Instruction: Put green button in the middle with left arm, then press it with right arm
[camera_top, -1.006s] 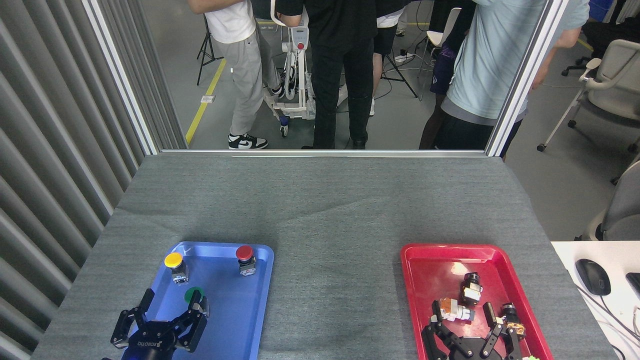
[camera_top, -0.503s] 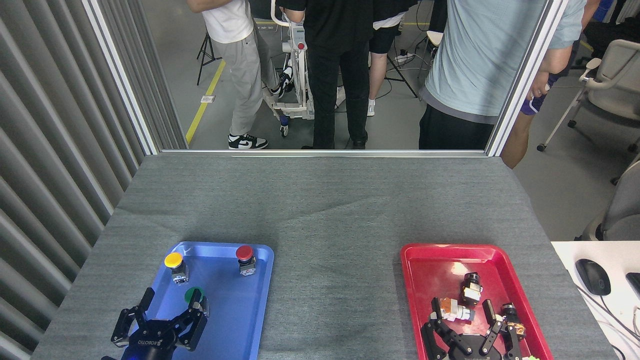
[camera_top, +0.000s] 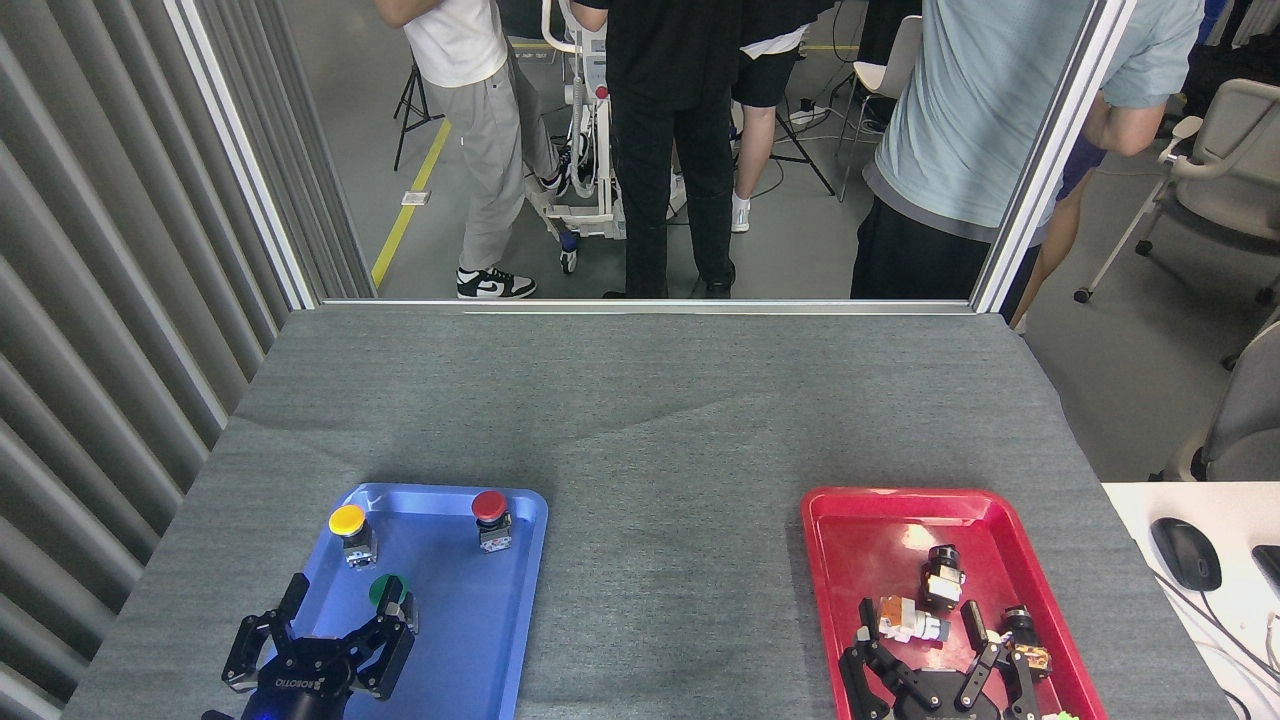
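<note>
The green button (camera_top: 390, 596) stands in the blue tray (camera_top: 470, 640), toward its near left part, with the yellow-capped button (camera_top: 350, 533) behind it to the left and the red-capped button (camera_top: 491, 518) at the tray's far right corner. The left pincer (camera_top: 340, 625) hangs low over the near left end of that tray, its black fingers (camera_top: 292, 598) spread apart; one fingertip shows in front of the green button, but whether it touches cannot be told, and nothing is pinched. A blue light glows at its base near the bottom edge of the view. The middle (camera_top: 670, 560), the bare grey cloth between the two trays, has nothing on it. On the right, the red tray (camera_top: 860, 520) holds several small switch parts: a black one (camera_top: 941, 575), an orange and white one (camera_top: 908, 620) and a black and brass one (camera_top: 1027, 645). The right pincer (camera_top: 945, 650) sits over the near end of this tray with its fingers splayed above those parts, gripping none of them. Beyond the far edge of the table (camera_top: 640, 380), several people (camera_top: 960, 130) stand on the floor. A mouse (camera_top: 1185, 552) lies on a white surface at the right.
</note>
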